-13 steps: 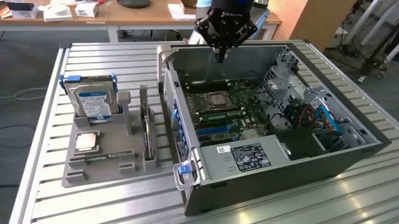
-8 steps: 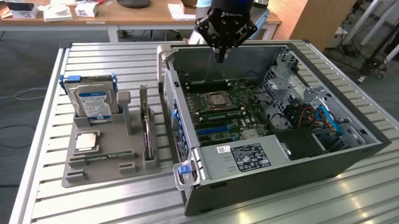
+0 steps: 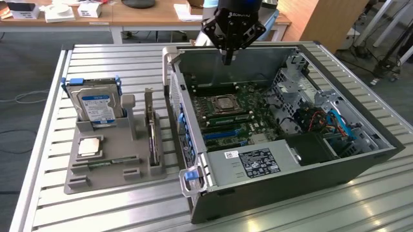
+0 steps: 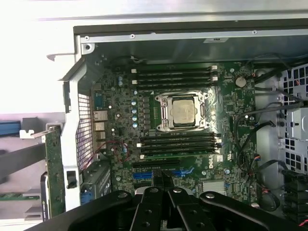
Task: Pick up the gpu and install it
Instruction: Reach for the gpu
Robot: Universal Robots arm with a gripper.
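Observation:
The gpu [image 3: 151, 126] stands on its long edge in a slot of the grey holder [image 3: 103, 176], at the exterior view's left of the open computer case [image 3: 277, 183]. In the wrist view the gpu [image 4: 54, 168] appears as a green board edge just outside the case's rear wall. My gripper [image 3: 227, 60] hangs above the far part of the case interior, well apart from the card. Its fingers are shut with nothing between them. In the wrist view, my gripper [image 4: 162, 180] points down over the motherboard [image 4: 192, 159], near the blue expansion slots [image 4: 144, 174].
The holder also carries a silver, blue-labelled hard drive [image 3: 96, 105], a CPU [image 3: 90, 146] and a RAM stick [image 3: 113, 162]. Inside the case are the CPU socket [image 3: 224, 103], the power supply [image 3: 255, 163] and cables [image 3: 322, 121]. A slatted metal table [image 3: 96, 212] supports everything.

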